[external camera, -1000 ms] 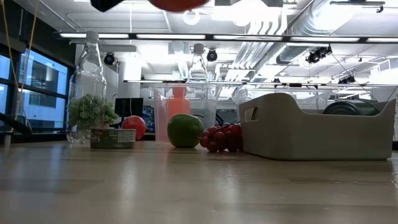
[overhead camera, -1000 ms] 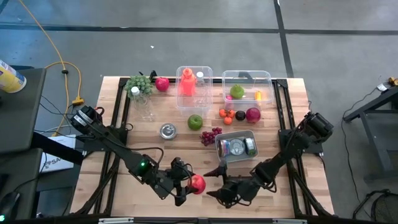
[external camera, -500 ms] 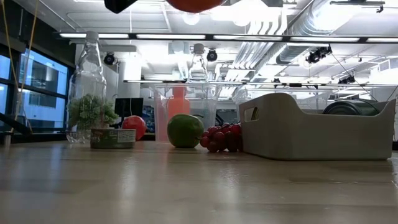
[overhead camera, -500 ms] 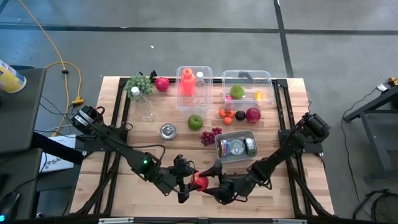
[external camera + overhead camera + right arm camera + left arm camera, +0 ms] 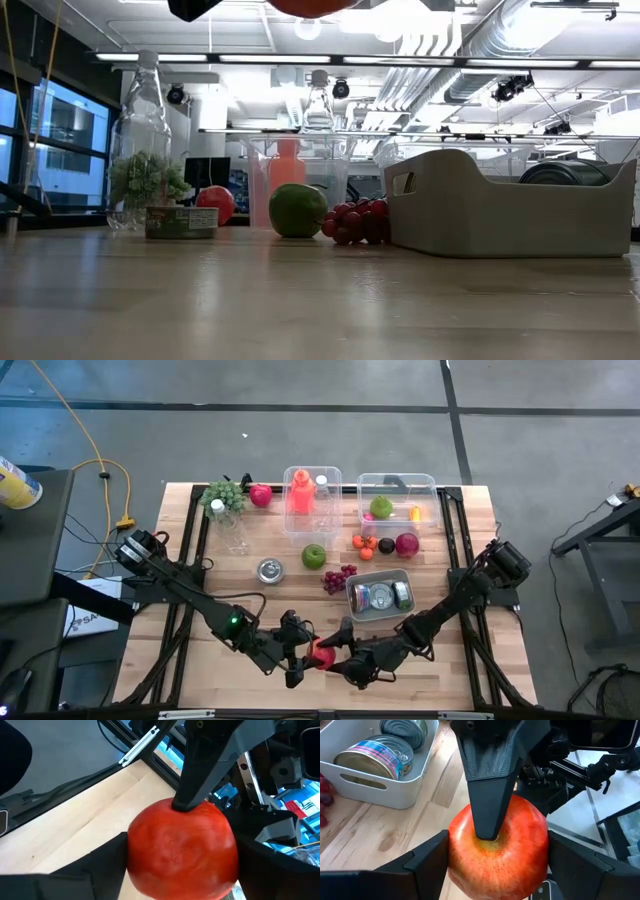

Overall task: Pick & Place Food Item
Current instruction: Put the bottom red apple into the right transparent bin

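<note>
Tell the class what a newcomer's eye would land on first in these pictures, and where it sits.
The red apple stands out, held off the wood near the table's front edge, with the left gripper and the right gripper both closed around it from opposite sides. Behind it sit a grey bin of cans, a green apple and purple grapes.

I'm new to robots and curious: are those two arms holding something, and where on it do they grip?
Both hold one red apple above the table: the left gripper across its sides, the right gripper across the other pair of sides.
</note>
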Controlling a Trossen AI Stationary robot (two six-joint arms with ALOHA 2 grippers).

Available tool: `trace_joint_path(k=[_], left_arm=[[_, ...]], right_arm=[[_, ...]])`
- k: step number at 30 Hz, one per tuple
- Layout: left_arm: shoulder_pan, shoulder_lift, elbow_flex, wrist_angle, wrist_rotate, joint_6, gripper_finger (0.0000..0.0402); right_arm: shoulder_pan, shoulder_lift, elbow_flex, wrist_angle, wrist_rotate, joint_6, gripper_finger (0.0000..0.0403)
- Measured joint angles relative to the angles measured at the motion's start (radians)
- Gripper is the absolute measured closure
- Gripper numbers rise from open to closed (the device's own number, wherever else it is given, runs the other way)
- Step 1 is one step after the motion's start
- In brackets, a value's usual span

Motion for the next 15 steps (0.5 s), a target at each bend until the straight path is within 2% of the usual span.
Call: trace_joint_path(k=[3,8,11,15], left_arm=[[0.000,0.000,0.000,0.000,-0.001,0.005,0.0118],[0.000,0.000,0.000,0.009,-0.004,0.049,0.0112],[0.000,0.000,0.000,0.010,-0.004,0.065,0.0095],[0.000,-0.004,0.003,0.036,-0.018,0.080,0.0060]], right_arm=[[0.000,0.000,0.000,-0.007,0.001,0.000,0.0131],[0.000,-0.001,0.000,-0.014,0.007,-0.003,0.0123],[0.000,-0.001,0.000,-0.015,0.008,0.001,0.0110],[0.000,0.003,-0.005,-0.049,-0.013,0.018,0.0117]])
